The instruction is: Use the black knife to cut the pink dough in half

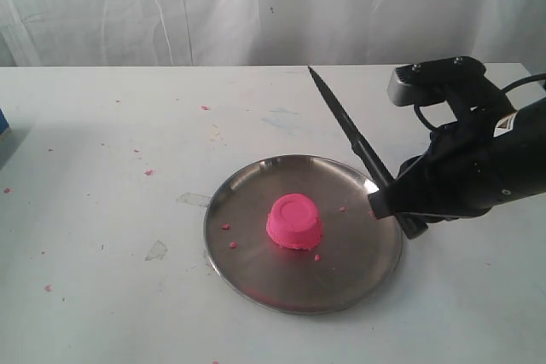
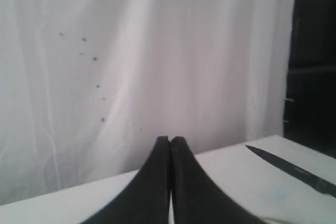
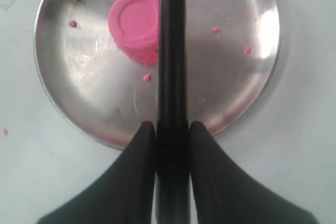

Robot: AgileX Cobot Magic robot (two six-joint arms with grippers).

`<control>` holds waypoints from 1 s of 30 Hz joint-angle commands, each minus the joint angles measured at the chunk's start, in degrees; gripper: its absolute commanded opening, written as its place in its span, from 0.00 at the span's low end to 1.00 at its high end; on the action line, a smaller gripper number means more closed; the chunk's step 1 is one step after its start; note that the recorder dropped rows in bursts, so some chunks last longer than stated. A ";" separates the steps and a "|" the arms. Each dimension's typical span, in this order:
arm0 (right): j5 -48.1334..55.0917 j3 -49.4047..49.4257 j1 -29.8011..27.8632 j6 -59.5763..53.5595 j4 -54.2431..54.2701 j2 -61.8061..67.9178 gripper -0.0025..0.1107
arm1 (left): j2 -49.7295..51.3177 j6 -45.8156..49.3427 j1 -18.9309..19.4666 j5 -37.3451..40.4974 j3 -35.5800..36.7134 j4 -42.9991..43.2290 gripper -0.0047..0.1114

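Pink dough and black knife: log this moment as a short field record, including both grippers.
pink dough: one whole lump, uncut, on the steel plate
black knife: raised and tilted, blade clear of the dough
right gripper: shut on the knife's handle
left gripper: fingers together, nothing between them
crumbs: a few pink bits on plate and table

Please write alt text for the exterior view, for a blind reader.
The right tool grips the black knife by its handle, blade slanting up, above the right edge of a steel plate. The pink dough, uncut, sits near the plate's middle; pink crumbs lie on plate and table.
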 commanded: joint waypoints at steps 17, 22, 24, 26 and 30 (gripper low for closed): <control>1.89 0.28 4.15 -11.45 -0.05 7.86 0.02 | 46.17 27.74 -8.76 -13.97 -12.15 16.18 0.04; 1.69 0.28 4.15 -11.45 -0.05 8.85 0.02 | 53.81 27.09 -10.70 -19.80 -15.17 15.20 0.04; 0.58 0.28 4.15 -11.45 -0.05 9.60 0.02 | 56.68 27.09 -11.55 -24.64 -16.79 15.20 0.04; -1.07 0.28 4.15 -11.06 -0.05 10.14 0.02 | 59.55 27.09 -12.73 -26.09 -19.11 15.09 0.04; -1.33 0.28 4.15 -11.07 -0.05 11.17 0.02 | 63.65 27.09 -14.29 -26.09 -23.85 14.52 0.04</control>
